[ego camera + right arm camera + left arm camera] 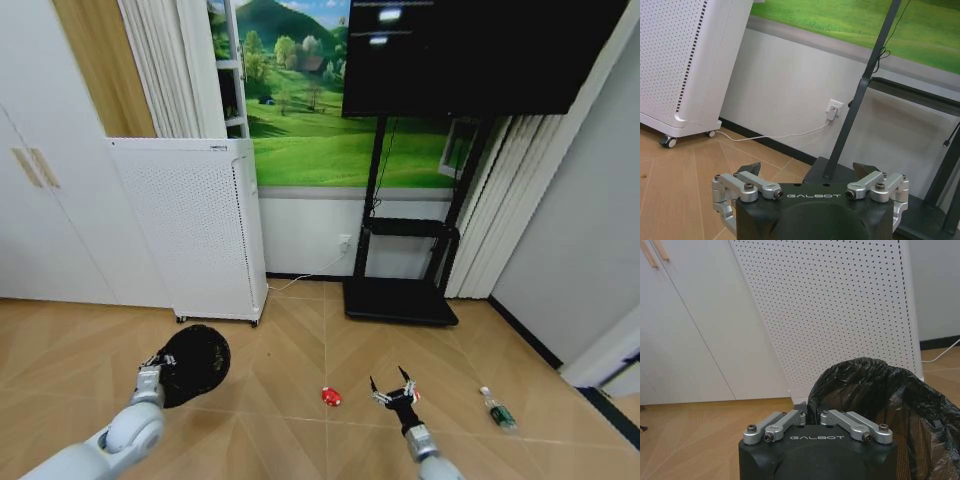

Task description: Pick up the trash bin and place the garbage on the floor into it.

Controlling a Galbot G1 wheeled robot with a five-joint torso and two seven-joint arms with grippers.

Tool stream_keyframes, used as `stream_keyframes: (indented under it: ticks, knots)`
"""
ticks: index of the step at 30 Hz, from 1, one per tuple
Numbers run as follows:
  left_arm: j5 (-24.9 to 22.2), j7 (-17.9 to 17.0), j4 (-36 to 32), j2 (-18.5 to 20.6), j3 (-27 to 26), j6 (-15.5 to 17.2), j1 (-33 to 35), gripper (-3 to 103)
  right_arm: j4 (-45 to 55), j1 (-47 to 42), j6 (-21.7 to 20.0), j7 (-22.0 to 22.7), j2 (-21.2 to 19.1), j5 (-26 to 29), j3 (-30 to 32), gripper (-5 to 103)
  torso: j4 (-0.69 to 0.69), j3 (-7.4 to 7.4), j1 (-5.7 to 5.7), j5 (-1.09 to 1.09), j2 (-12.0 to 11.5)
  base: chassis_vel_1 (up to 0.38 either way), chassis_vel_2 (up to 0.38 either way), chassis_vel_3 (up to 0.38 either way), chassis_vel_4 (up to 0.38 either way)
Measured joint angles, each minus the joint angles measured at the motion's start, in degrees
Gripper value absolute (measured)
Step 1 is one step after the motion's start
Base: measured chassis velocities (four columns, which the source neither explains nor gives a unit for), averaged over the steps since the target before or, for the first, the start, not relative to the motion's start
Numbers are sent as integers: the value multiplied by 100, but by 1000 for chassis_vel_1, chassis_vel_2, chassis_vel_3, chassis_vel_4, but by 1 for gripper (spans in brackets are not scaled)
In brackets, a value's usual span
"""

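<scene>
The trash bin, lined with a black bag, is gripped at its rim by the left gripper and held above the floor. The right gripper is spread wide and empty, between the red wad near centre and the bottle.

Count: 1 black trash bin, near left. 3 litter items on the floor: 1 red wad near centre, 1 red-and-white wad mostly hidden behind the right gripper, 1 clear bottle with green label near right. 1 white perforated appliance, far left.
</scene>
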Motion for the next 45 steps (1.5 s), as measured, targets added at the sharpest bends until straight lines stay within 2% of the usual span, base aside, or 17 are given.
stream_keyframes:
  ticks: [9,15,21,24,28,31,33,38,39,41,42,44,45]
  knots:
    - [24,1,185,-121,140,-5,-156,7,-254,207,142,-30,95,-44,-181,100,0,0,0,-1,0,-2,184,7,-218]
    - [20,16,349,-190,250,-17,-303,7,-449,296,149,126,187,-78,-258,100,2,3,4,-1,-1,-67,295,94,-304]
    - [26,45,484,-266,426,-52,-446,7,-774,240,347,157,320,-223,-238,100,-4,2,3,0,-1,-77,62,83,-40]
    - [29,50,529,-285,476,-73,-487,7,-878,172,417,128,405,-242,-141,100,-3,0,0,0,0,15,-82,-19,80]
    - [34,56,554,-295,499,-76,-498,7,-878,60,279,236,438,-306,-131,100,0,-1,-2,0,0,54,-77,-54,65]
    - [63,60,565,-307,505,-82,-482,7,-924,11,-175,502,393,-546,-367,100,0,-1,-1,0,0,0,0,0,0]
    - [70,61,553,-311,505,-87,-462,7,-1099,105,-212,535,415,-598,-519,100,-1,0,0,0,0,0,0,0,0]
    - [115,61,523,-312,467,-122,-370,7,-1799,532,-43,497,724,-576,-842,100,-1,1,1,-1,0,0,0,0,0]
    - [138,61,521,-312,421,-131,-315,7,-2051,650,23,497,943,-644,-871,100,0,0,1,-1,0,0,0,0,0]
    - [150,61,519,-315,381,-137,-275,7,-2166,692,48,500,1067,-685,-870,100,1,1,1,-1,0,0,0,0,0]
    - [175,66,509,-323,287,-154,-177,7,-2338,721,85,441,1273,-726,-834,100,2,1,0,3,0,0,0,0,0]
    - [194,91,492,-326,198,-179,-73,7,-2520,694,266,140,1421,-722,-705,100,1,1,0,-2,0,0,0,0,0]
    - [194,91,492,-326,198,-179,-73,7,-2520,694,266,140,1421,-722,-705,100,1,1,0,-2,0,0,0,0,0]
